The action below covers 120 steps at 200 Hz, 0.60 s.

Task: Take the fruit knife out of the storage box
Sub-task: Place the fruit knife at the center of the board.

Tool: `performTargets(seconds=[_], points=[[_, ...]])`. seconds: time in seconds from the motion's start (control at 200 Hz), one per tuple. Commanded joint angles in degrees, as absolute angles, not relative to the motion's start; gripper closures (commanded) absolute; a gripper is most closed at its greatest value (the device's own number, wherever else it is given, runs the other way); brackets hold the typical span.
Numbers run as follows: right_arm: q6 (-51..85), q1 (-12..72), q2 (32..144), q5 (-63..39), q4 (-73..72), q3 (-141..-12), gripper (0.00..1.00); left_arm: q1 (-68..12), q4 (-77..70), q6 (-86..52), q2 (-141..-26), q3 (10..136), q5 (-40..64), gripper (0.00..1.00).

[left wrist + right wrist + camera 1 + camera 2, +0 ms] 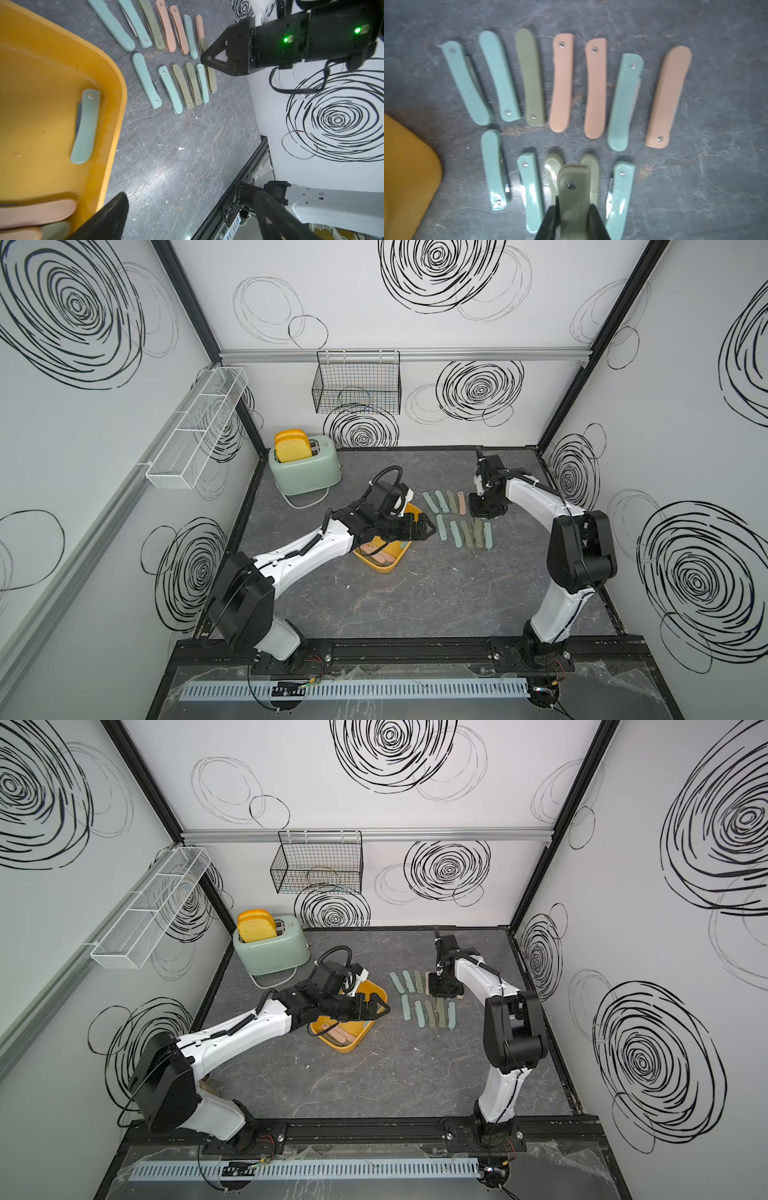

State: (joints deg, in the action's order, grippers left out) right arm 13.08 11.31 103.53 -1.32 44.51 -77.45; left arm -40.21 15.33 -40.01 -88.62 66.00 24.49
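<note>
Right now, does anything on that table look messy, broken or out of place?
Nothing looks spilled or broken. The near row of knives is spaced out, its olive ones side by side, much like the far row. The right gripper holds another olive knife over them.

Both top views look steeply down from high up at the whole table (pixel 415 605), while the left wrist view, close over the storage box, and the right wrist view, low beside it, share the rows of knives (pixel 595 89).
</note>
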Motion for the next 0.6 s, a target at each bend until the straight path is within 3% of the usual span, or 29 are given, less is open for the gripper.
performTargets(seconds=[0.0,0.595], points=[[11.6,9.4,101.6,1.6,43.0,-74.5,0.83,-41.6,13.3,-38.5,-91.0,69.5,26.1,0.02],[12.2,6.1,108.1,11.4,42.8,-71.2,0.82,-42.8,14.5,-37.0,-90.7,68.6,26.6,0.02]])
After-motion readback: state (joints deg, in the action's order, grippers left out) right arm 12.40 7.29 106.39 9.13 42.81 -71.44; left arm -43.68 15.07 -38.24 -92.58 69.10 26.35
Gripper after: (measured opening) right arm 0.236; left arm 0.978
